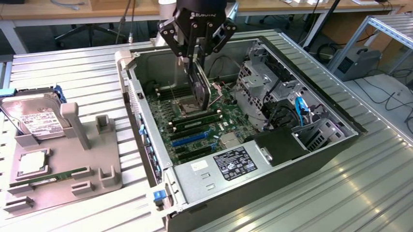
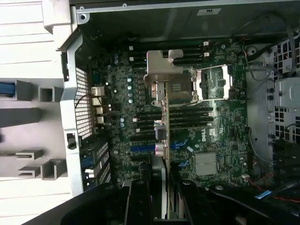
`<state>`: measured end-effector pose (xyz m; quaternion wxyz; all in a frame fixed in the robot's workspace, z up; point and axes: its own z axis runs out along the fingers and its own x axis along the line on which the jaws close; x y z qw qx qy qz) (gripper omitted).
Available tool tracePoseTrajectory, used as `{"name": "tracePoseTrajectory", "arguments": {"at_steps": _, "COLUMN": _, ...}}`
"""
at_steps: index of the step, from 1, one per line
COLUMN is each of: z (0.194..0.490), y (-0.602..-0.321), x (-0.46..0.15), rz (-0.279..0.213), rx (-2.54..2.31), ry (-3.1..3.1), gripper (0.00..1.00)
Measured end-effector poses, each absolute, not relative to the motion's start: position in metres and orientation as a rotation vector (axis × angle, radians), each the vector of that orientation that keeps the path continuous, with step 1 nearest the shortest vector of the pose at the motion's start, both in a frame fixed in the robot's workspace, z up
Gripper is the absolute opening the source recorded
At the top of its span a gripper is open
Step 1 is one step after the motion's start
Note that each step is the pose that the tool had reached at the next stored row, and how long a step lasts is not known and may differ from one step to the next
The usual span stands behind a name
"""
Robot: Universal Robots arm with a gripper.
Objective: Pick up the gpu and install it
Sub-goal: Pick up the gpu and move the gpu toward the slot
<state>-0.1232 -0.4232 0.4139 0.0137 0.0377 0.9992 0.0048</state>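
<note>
My gripper (image 1: 195, 59) hangs over the open computer case (image 1: 322, 145), shut on the gpu (image 1: 202, 92). The card hangs on edge from the fingers, its lower end just above the motherboard (image 1: 193, 123) near the processor socket. In the wrist view the gpu (image 2: 165, 126) is seen edge-on, with its silvery end bracket (image 2: 161, 69) farthest from the fingers. The two black fingers (image 2: 139, 201) clamp it from either side. The blue expansion slots (image 2: 140, 148) lie on the board beside the card's line, and the card is not seated in any slot.
A metal drive cage (image 1: 258, 92) and cables stand at the exterior view's right of the board. The power supply (image 1: 226, 166) sits at the case's near end. Outside the case, a grey fixture (image 1: 71, 169) carries a hard drive (image 1: 36, 118) and a green memory stick (image 1: 55, 176).
</note>
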Motion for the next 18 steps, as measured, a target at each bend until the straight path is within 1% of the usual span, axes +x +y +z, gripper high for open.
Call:
{"name": "tracePoseTrajectory", "arguments": {"at_steps": 11, "z": 0.409, "y": -0.423, "x": -0.102, "rz": 0.014, "rx": 0.117, "ry": 3.112, "gripper": 0.27}}
{"name": "tracePoseTrajectory", "arguments": {"at_steps": 18, "z": 0.4, "y": -0.423, "x": -0.086, "rz": 0.014, "rx": 0.117, "ry": 3.112, "gripper": 0.27}}
